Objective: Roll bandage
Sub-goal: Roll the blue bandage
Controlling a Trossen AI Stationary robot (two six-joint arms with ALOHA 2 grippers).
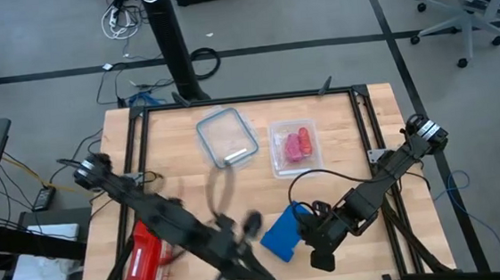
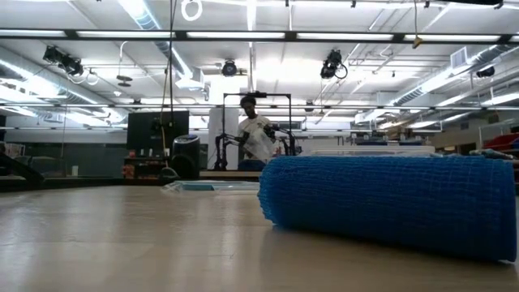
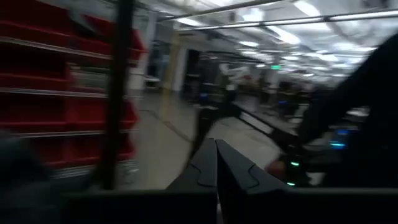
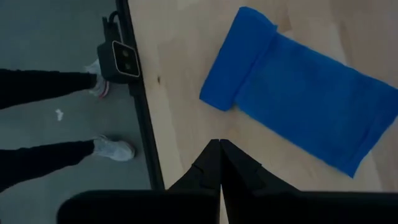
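Note:
The bright blue bandage [image 1: 284,233] lies on the table near its front edge. It is partly rolled: a rolled end [image 4: 239,62] and a flat tail [image 4: 311,112] both rest on the wood. The low view shows the roll [image 2: 389,203] close up. My right gripper [image 4: 219,142] hovers shut just near-side of the bandage, slanting down, and touches nothing; the high view shows it [image 1: 319,261] too. My left gripper [image 3: 216,142] is shut and raised, pointing out into the room. It hangs over the front edge [image 1: 263,278], left of the bandage.
A clear container with a blue rim [image 1: 227,137] and a clear tray of pink-red rolls [image 1: 295,145] stand at the back. A red pack [image 1: 143,260] lies near left. A person's legs [image 4: 62,124] stand beside the front edge, by the small camera [image 4: 124,59].

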